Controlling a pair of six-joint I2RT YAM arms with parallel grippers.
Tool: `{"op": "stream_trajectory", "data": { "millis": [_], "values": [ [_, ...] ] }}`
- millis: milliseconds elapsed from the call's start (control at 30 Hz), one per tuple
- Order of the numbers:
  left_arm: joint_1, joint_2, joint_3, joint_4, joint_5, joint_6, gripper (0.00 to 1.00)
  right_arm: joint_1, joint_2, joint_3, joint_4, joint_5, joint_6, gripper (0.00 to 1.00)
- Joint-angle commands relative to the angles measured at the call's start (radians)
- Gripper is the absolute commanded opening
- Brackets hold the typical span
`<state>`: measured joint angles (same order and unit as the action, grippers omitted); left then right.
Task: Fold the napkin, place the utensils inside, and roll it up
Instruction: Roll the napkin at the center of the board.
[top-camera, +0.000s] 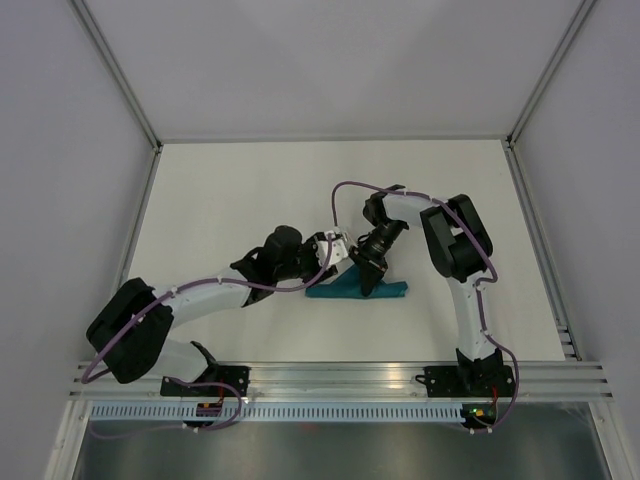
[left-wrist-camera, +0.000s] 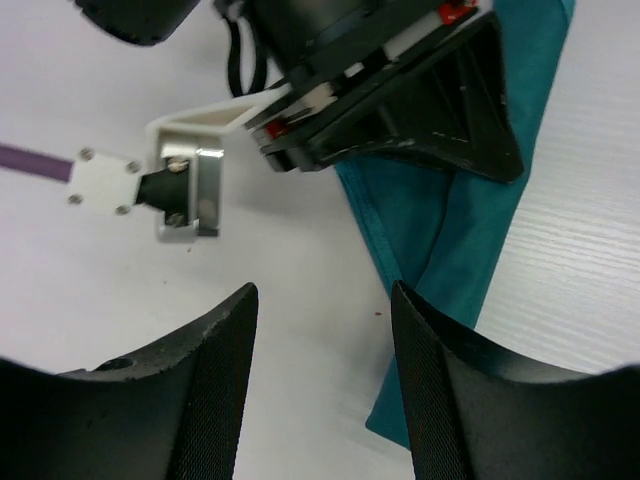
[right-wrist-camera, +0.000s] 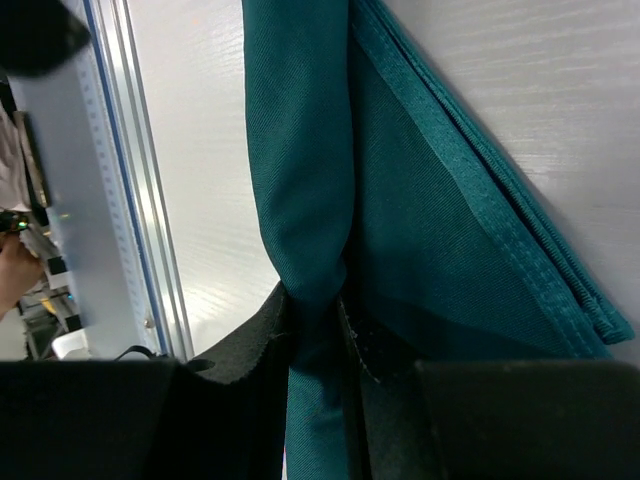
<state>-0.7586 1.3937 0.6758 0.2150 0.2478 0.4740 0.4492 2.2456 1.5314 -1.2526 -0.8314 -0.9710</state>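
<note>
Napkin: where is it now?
In the top view the napkin lies bunched near mid-table, pinched by the right pincer, with the left pincer close on its left.

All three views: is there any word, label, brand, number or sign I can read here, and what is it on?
No legible text in any view.
napkin: plain teal cloth, no tag or print showing.
left gripper and right gripper: plain black fingers, no markings.
arm bases: only small lit spots, too small to read as anything.
</note>
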Motion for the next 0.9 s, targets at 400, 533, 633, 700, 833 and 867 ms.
{"op": "stream_trajectory", "data": {
  "millis": [400,533,633,700,833,867],
  "values": [
    [-0.272,0.158,-0.079,0.196,-0.151,0.270,0.62,-0.027,0.132,0.058,0.021,0.104,-0.075,0.25],
    [-0.294,0.203,-0.042,0.215,-0.183,0.285,0.64,-0.029,0.137,0.056,0.016,0.107,-0.075,0.25],
    [-0.295,0.244,-0.013,0.212,-0.200,0.285,0.64,-0.030,0.143,0.052,0.018,0.110,-0.077,0.25],
    [-0.295,0.266,0.001,0.208,-0.202,0.284,0.64,-0.030,0.146,0.052,0.016,0.109,-0.080,0.25],
    [-0.295,0.306,0.050,0.163,-0.200,0.249,0.63,-0.035,0.141,0.049,0.012,0.109,-0.089,0.25],
    [-0.294,0.320,0.057,0.147,-0.197,0.249,0.62,-0.037,0.140,0.047,0.012,0.107,-0.089,0.25]
  ]
}}
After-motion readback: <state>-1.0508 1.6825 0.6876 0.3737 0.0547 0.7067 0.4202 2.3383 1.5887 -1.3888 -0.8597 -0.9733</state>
